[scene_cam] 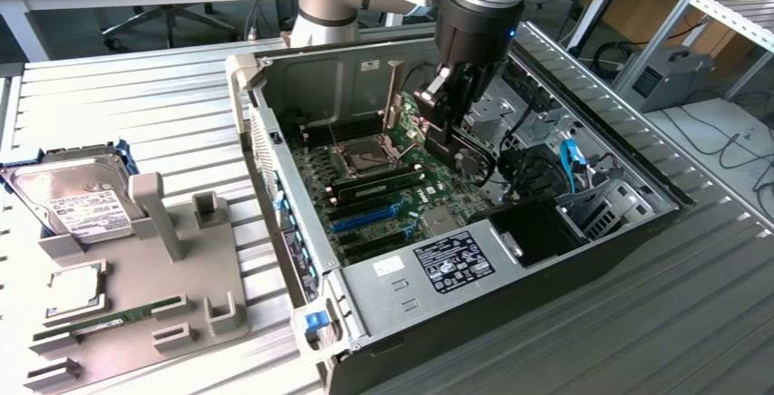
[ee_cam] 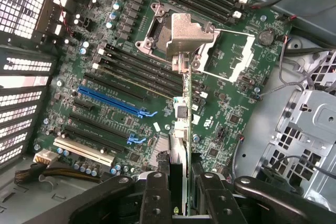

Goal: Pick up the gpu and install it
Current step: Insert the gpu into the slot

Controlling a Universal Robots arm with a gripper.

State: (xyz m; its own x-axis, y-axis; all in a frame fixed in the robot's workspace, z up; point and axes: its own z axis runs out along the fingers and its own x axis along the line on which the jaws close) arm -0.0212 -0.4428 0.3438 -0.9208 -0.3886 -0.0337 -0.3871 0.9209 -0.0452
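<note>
Edge-on between the jaws, the gpu [ee_cam: 180,129] runs away from the wrist camera, and its silver bracket [ee_cam: 185,35] sits at the far end. My gripper [ee_cam: 181,203] is shut on it, one black finger [ee_cam: 156,198] on each side. In the exterior view, the gripper [scene_cam: 445,110] holds the gpu [scene_cam: 466,155] upright inside the open computer case [scene_cam: 400,273], just above the green motherboard [scene_cam: 375,182]. The blue expansion slots [ee_cam: 110,100] lie to one side of the card, apart from it.
On the grey holder tray [scene_cam: 133,268] at the exterior view's left lie a silver hard drive [scene_cam: 72,205], a CPU [scene_cam: 72,286] and a green RAM stick [scene_cam: 109,318]. A metal drive cage [ee_cam: 304,124], cables and the case walls hem in the card.
</note>
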